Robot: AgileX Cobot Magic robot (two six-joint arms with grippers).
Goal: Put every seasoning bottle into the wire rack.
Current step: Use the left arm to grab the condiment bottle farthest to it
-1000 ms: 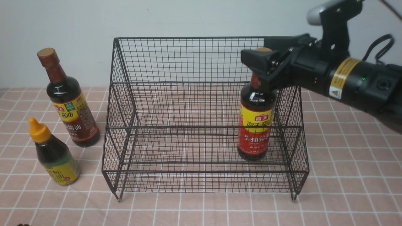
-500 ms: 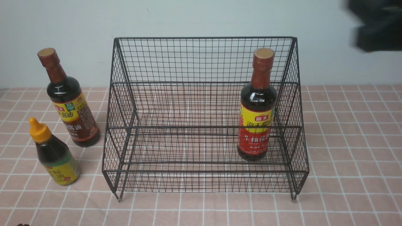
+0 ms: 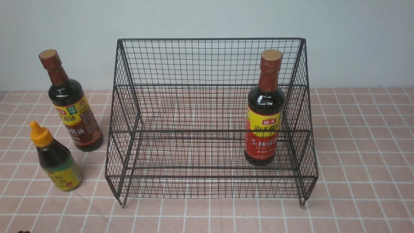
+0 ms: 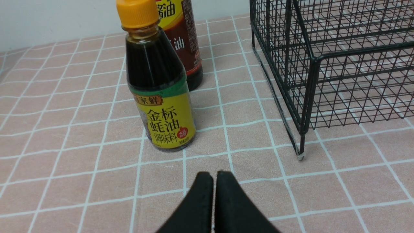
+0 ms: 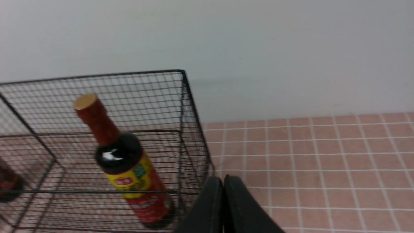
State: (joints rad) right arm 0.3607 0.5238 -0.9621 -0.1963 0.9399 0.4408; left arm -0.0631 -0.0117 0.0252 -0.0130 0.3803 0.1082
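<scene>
The black wire rack [image 3: 210, 61] stands mid-table. Inside it, on the right of its lower shelf, a tall bottle with a red-yellow label [image 3: 263, 129] stands upright; the right wrist view shows that bottle [image 5: 129, 171] too. Left of the rack on the cloth stand a tall bottle with a brown-yellow label [image 3: 72, 113] and a short bottle with a yellow-orange cap [image 3: 56, 158]. My left gripper [image 4: 213, 176] is shut and empty, low over the cloth just short of the short bottle [image 4: 160, 97]. My right gripper [image 5: 223, 180] is shut and empty, outside the rack's right side [image 5: 190, 129]. Neither arm shows in the front view.
A pink tiled cloth [image 3: 355, 161] covers the table, and a pale wall [image 3: 207, 16] runs behind it. The rack's front left foot [image 4: 300, 155] stands near my left gripper.
My right gripper was open around the red-labelled bottle's neck; it has let go, pulled up and away to the right out of the front view, and shut. The bottle stays standing in the rack.
</scene>
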